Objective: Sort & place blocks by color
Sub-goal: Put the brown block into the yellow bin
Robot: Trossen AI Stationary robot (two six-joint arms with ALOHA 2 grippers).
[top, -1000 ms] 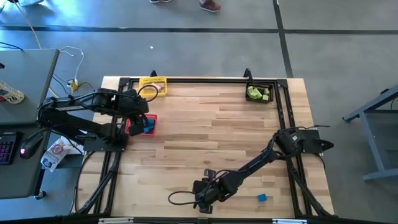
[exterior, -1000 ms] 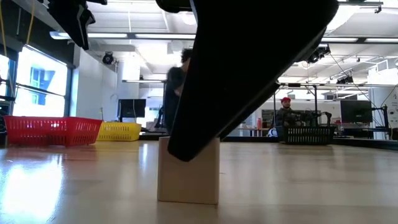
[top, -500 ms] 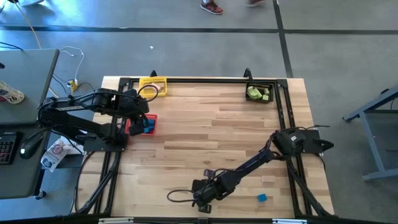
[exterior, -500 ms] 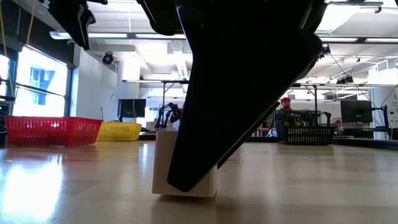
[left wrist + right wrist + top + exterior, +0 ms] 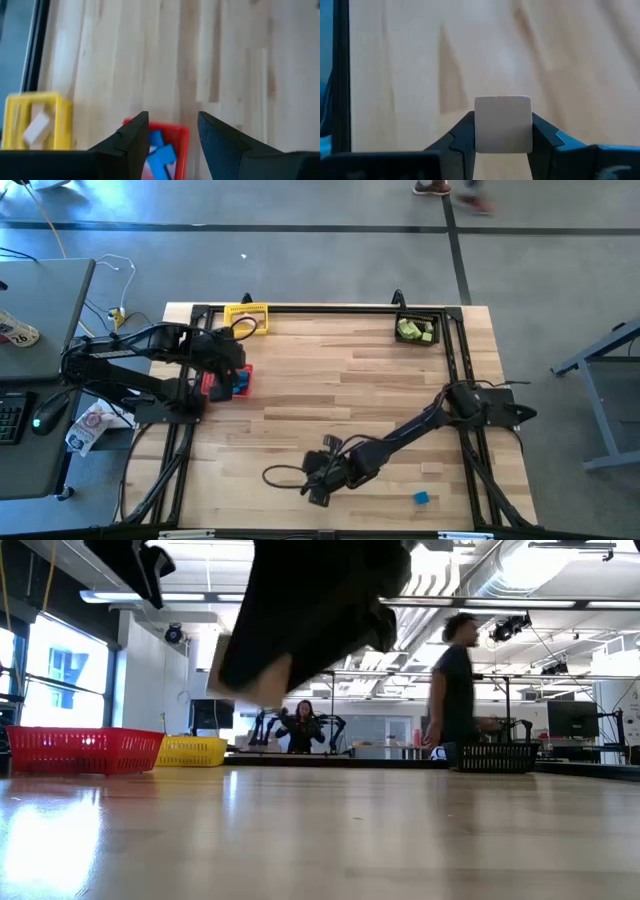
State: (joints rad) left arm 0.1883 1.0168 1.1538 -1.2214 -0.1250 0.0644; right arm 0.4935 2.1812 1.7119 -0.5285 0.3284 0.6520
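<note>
Jaws of my right gripper (image 5: 502,137) are clamped on a tan block (image 5: 502,124), one finger flat on each side face, block sitting square between them and poking out ahead of the tips. It is a cube, no long axis to speak of, so grip orientation doesn't matter for the drop. Low view shows the same block (image 5: 258,670) lifted clear of the table (image 5: 400,830), nothing under it.

Key relation: the yellow basket (image 5: 246,316) already holding tan pieces lies far from my right jaws, at the opposite corner across the table. My right gripper (image 5: 318,483) is near the front edge; my left gripper (image 5: 228,358) is much nearer that basket. So the carry looks long and diagonal, or it's a handover, can't say which.

Left jaws stand partly apart, holding nothing, hanging right above the red basket (image 5: 172,134) with blue blocks (image 5: 159,155) visible just beyond the fingertips. The yellow basket (image 5: 36,121) is just beside the red one, off to one side of those jaws, with a tan piece (image 5: 37,126) in it.

Black basket (image 5: 421,329) with green blocks (image 5: 414,331) sits at the far corner on my right arm's side. One blue block (image 5: 421,498) is loose on the table, near my right jaws, towards my right arm's base; a pale one (image 5: 432,469) lies close by it.
</note>
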